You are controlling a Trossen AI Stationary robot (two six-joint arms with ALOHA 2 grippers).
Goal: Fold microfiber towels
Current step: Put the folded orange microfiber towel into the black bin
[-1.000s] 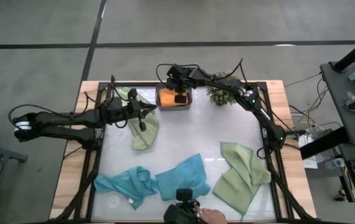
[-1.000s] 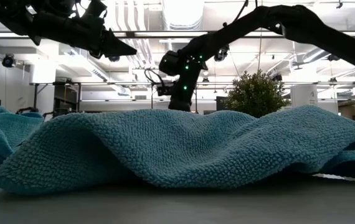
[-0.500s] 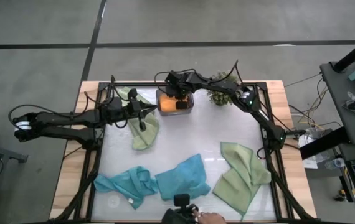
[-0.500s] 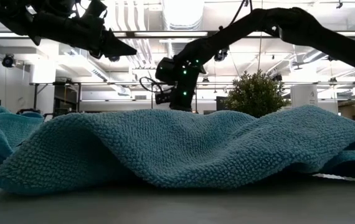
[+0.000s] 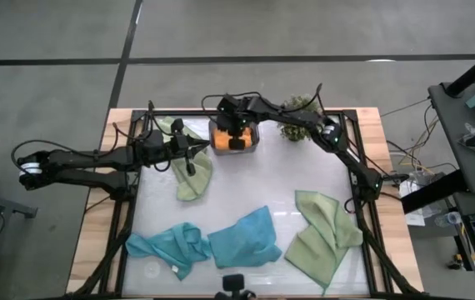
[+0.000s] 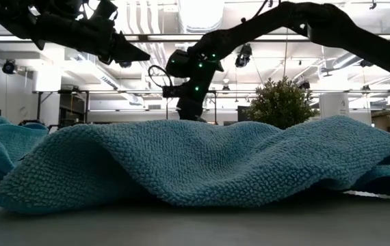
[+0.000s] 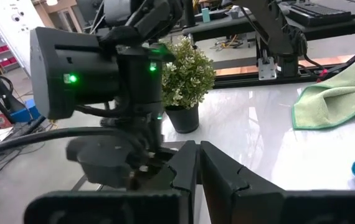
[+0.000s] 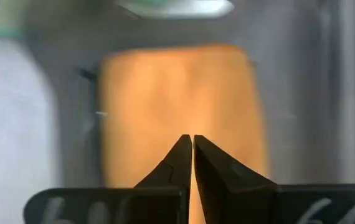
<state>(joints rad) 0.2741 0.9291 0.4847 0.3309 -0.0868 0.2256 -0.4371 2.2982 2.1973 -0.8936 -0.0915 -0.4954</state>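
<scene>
In the high view, the grey tray (image 5: 234,135) is taken as the landmark. An orange towel (image 5: 223,138) is seen folded inside it, with the right gripper (image 5: 237,140) poised directly over it, fingers together and nothing clamped. Just beside the tray, a sage towel (image 5: 193,175) lies crumpled beneath the left gripper (image 5: 190,160), likewise closed. Well away from the tray, toward the near edge, two teal towels (image 5: 244,237) and a second sage towel (image 5: 321,235) are left unfolded. One towel is judged done, four remaining.

In the low view, a rumpled teal towel (image 6: 202,160) fills the foreground; the potted plant (image 6: 280,102) is seen behind it.

In the left wrist view, closed fingers (image 7: 193,171) are shown empty.

In the right wrist view, closed fingers (image 8: 192,163) point at the orange towel (image 8: 177,93) in the tray.
</scene>
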